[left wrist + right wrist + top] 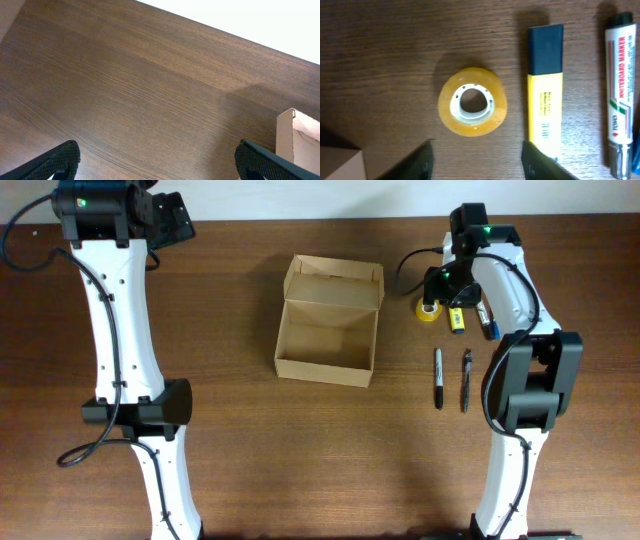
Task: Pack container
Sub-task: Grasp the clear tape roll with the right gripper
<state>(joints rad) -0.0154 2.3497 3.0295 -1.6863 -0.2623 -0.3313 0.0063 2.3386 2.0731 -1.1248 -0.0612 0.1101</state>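
Observation:
The container is an open tan cardboard box at the table's middle, its flap lid standing up at the far side; it looks empty. A yellow tape roll lies flat to its right, with a yellow highlighter and a whiteboard marker beside it. Two dark pens lie nearer the front. My right gripper is open just above the tape roll, fingers either side of its near edge. My left gripper is open over bare table at the far left; a box corner shows.
The highlighter and whiteboard marker lie parallel just right of the tape in the right wrist view. A box corner shows at the lower left there. The white far table edge runs behind the left gripper.

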